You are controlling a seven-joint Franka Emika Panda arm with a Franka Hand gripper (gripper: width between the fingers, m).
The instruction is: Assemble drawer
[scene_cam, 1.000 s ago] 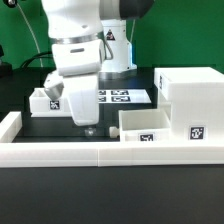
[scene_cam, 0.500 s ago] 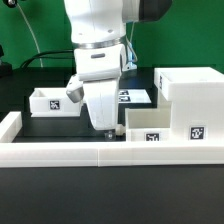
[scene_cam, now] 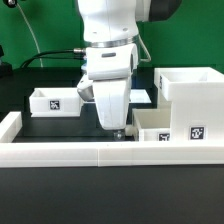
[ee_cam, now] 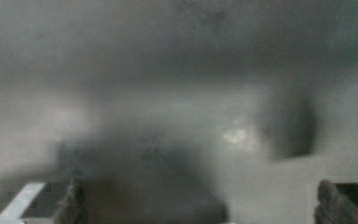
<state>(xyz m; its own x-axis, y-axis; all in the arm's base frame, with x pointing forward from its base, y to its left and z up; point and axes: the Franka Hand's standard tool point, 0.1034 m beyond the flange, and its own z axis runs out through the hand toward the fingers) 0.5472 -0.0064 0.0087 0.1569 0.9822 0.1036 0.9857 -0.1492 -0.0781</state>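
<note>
Two small white open-topped drawer trays with tags lie on the black table. One drawer is at the exterior view's left. The other drawer lies beside the large white housing at the right. My gripper hangs low at this second drawer's left wall, close to or touching it. The wrist view is a blur. In it only my two fingers show, far apart, with the gripper open and nothing between them.
A long white border rail runs along the front, and another rail stands at the exterior view's left. The marker board lies behind my arm, mostly hidden. A green wall and cables are at the back.
My arm has swung from near the left drawer to the exterior view's right. The right drawer has slid a little to the right, toward the housing.
</note>
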